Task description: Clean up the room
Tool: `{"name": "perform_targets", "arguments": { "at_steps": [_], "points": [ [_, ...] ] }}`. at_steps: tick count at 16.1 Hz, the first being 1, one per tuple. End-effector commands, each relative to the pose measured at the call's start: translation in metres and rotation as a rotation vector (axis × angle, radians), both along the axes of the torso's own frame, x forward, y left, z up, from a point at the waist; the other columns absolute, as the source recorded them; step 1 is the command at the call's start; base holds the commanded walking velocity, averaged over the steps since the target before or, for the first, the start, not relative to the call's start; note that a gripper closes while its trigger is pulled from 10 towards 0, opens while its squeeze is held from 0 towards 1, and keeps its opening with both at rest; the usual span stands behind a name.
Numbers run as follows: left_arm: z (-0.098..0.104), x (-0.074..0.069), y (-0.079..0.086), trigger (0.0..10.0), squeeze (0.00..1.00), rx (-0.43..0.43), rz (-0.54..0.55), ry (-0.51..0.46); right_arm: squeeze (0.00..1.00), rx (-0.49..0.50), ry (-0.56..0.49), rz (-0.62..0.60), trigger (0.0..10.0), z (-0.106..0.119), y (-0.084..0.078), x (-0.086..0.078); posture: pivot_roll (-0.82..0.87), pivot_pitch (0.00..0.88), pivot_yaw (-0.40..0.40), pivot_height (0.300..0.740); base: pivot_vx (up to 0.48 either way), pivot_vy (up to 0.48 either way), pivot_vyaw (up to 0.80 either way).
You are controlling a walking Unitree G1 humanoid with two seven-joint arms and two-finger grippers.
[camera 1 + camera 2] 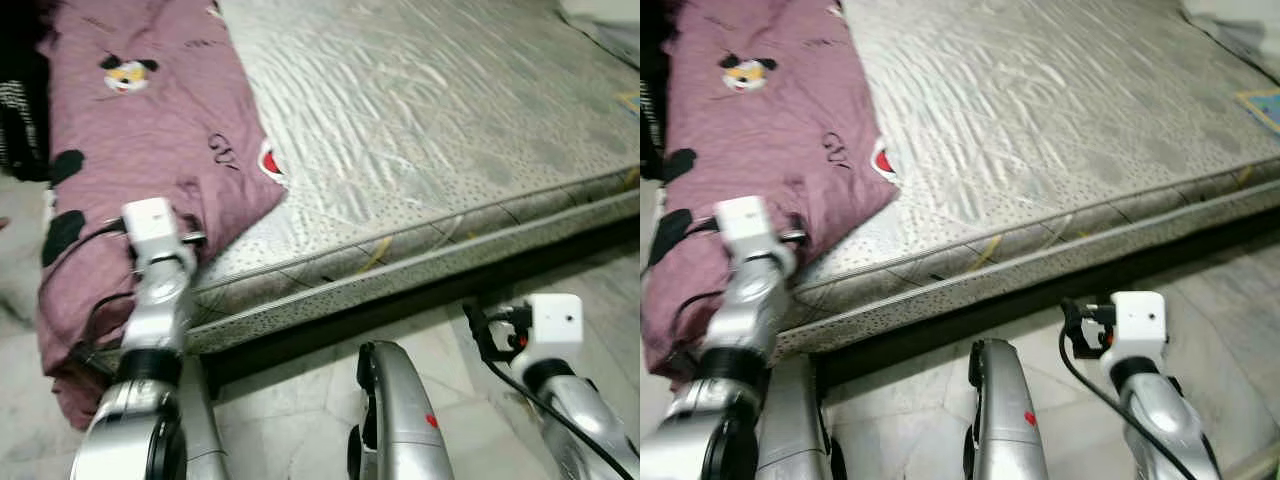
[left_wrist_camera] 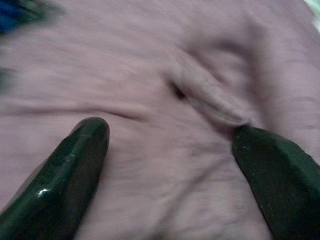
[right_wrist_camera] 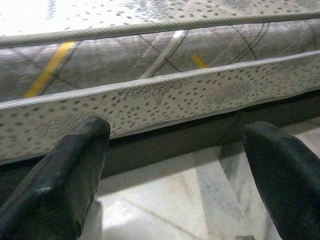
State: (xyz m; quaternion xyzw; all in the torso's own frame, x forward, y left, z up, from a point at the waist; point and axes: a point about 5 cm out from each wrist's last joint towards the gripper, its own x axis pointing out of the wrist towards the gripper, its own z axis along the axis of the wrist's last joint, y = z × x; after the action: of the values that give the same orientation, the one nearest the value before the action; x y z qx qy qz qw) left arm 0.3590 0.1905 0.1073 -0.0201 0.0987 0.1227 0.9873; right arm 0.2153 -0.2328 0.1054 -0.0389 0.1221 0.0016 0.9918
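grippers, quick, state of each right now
left gripper: open, fingers spread over the purple blanket, holding nothing
right gripper: open, empty, facing the mattress edge

Pink blanket (image 1: 150, 140) carried dark lettering near the cartoon mouse face (image 1: 127, 73); looked like "GU" but too blurred to read. No other text legible.

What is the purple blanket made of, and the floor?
The purple blanket looks like soft matte cotton-like cloth: it wrinkles and folds under the open left gripper. The floor looks like polished marble or stone tile, pale, veined, slightly glossy.
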Motion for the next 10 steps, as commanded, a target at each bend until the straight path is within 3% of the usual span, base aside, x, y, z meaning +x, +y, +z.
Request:
{"name": "perform_targets", "arguments": {
  "at_steps": [1, 3, 6, 7, 9, 10],
  "points": [
    [-0.015, 0.001, -0.021, 10.0, 0.0, 0.01, -0.12, 0.085, 0.0, 0.0, -0.006, 0.029, 10.0, 0.008, 0.002, -0.002, -0.2, 0.215, -0.051, 0.498, 0.0, 0.0, 0.0],
    [-0.024, 0.0, -0.045, 10.0, 0.0, 0.015, -0.228, 0.122, 0.0, 0.0, -0.017, 0.025, 10.0, 0.011, 0.003, 0.001, -0.2, 0.212, -0.046, 0.498, 0.0, 0.0, 0.0],
    [-0.042, -0.017, -0.113, 10.0, 0.0, 0.078, -0.558, 0.16, 0.0, 0.008, -0.034, 0.015, 10.0, 0.014, 0.007, 0.006, -0.21, 0.196, -0.036, 0.498, 0.0, 0.0, 0.0],
    [-0.043, -0.019, -0.118, 10.0, 0.0, 0.085, -0.583, 0.159, 0.0, 0.01, -0.032, 0.015, 10.0, 0.014, 0.008, 0.006, -0.21, 0.196, -0.036, 0.498, 0.0, 0.0, 0.0],
    [-0.048, -0.047, -0.17, 10.0, 0.0, 0.141, -0.91, 0.103, 0.0, 0.018, -0.036, 0.025, 10.0, 0.012, 0.012, 0.01, -0.19, 0.17, -0.03, 0.498, 0.0, 0.0, 0.0],
    [-0.049, -0.055, -0.18, 10.0, 0.0, 0.149, -0.988, 0.086, 0.0, 0.022, -0.04, 0.026, 10.0, 0.012, 0.013, 0.012, -0.18, 0.165, -0.03, 0.498, 0.0, 0.0, 0.0]
  ]
}}
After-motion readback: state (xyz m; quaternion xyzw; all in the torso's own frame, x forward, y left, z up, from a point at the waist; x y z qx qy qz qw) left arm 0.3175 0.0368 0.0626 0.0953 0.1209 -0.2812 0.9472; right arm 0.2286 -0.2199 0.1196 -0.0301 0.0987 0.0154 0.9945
